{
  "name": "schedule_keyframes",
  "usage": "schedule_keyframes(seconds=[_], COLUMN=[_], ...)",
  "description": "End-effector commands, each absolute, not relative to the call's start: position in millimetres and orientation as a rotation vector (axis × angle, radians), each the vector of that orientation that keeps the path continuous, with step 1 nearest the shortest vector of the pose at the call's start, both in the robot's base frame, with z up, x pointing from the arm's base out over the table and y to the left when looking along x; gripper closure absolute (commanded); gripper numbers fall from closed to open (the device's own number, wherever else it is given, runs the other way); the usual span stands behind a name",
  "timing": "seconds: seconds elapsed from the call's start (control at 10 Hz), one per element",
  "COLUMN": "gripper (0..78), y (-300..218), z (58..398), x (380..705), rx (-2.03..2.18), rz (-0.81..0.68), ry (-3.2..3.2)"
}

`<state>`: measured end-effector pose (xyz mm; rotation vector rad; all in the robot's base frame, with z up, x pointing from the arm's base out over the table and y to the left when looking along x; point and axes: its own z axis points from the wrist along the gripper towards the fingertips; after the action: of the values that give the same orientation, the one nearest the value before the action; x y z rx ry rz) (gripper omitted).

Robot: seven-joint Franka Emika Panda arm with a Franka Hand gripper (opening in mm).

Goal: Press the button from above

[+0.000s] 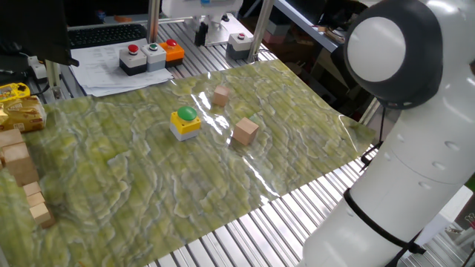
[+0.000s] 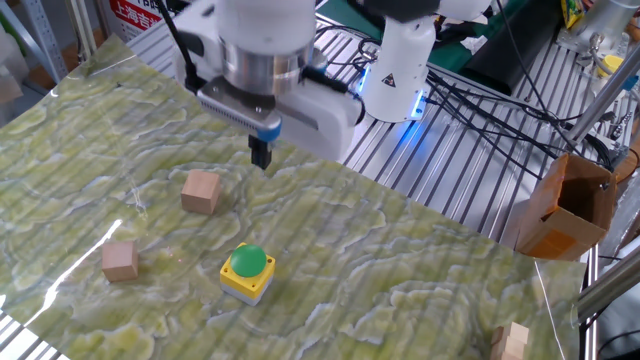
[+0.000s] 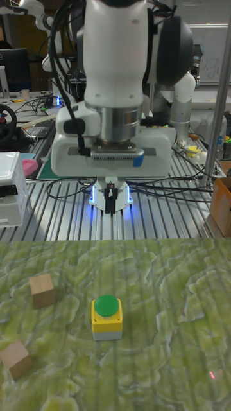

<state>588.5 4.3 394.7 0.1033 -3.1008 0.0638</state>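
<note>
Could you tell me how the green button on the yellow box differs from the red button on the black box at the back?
The green button has a broad dome cap covering most of its yellow box; the red button is a small cap on a black box. The green one stands on the mottled green mat; the red one sits beyond it, beside papers. Both stand upright, untouched.

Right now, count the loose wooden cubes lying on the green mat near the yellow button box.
2. One wooden cube lies beyond the button, nearer the gripper; the other wooden cube lies beside the button, toward the mat's edge. More blocks sit stacked near the yellow packets, some possibly hidden.
</note>
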Motion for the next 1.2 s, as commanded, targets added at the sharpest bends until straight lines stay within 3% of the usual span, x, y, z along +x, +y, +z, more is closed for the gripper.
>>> schedule_keyframes(seconds=[0.1,0.8,1.2], gripper=[77.6,77.6,77.6], y=[13.2,6.8,4.9], z=[385.6,314.3,306.7], x=[602.0,591.3,588.4], rx=[0.129,0.163,0.166], rz=[0.095,0.107,0.187], ry=[-3.074,-3.11,-3.097])
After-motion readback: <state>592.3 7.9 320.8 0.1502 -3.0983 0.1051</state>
